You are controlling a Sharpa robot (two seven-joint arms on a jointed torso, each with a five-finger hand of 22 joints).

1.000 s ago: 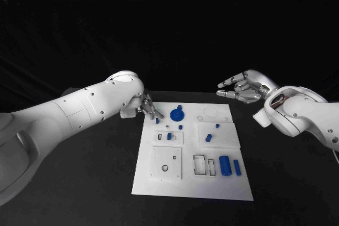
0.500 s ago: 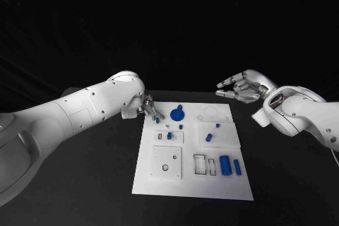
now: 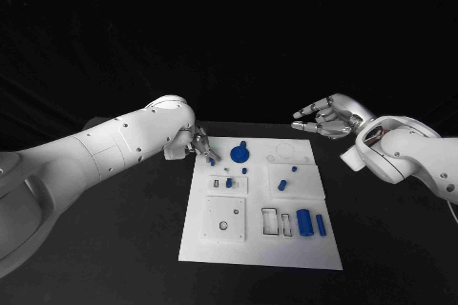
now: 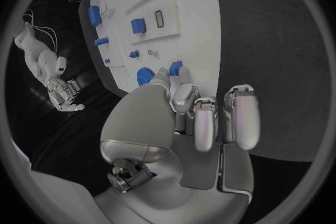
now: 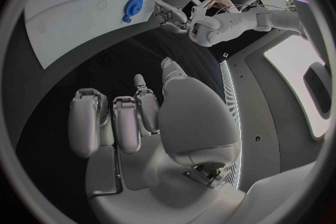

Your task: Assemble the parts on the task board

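Note:
The white task board (image 3: pixel 257 252) lies in the middle of the table. My left hand (image 3: pixel 198 146) hovers at its far left corner and is closing on a small blue peg (image 3: pixel 211 161) between thumb and a finger. The left wrist view has that peg (image 4: pixel 176 69) at the fingertips, just over the board's edge (image 4: pixel 199 39) and beside the blue round gear piece (image 4: pixel 144 75). The gear piece (image 3: pixel 239 151) lies on the board's far part. My right hand (image 3: pixel 326 120) hangs off the far right corner, fingers apart and loosely curled, with nothing in it (image 5: pixel 140 117).
Small blue parts (image 3: pixel 282 184) sit across the board's middle, and two blue cylinders (image 3: pixel 304 223) lie by the slots near the front right. A raised square plate with holes (image 3: pixel 225 219) is at the front left. Black table (image 3: pixel 114 252) surrounds the board.
The left hand has barely shifted at the board's far left corner, still by the blue peg. The right hand has not moved.

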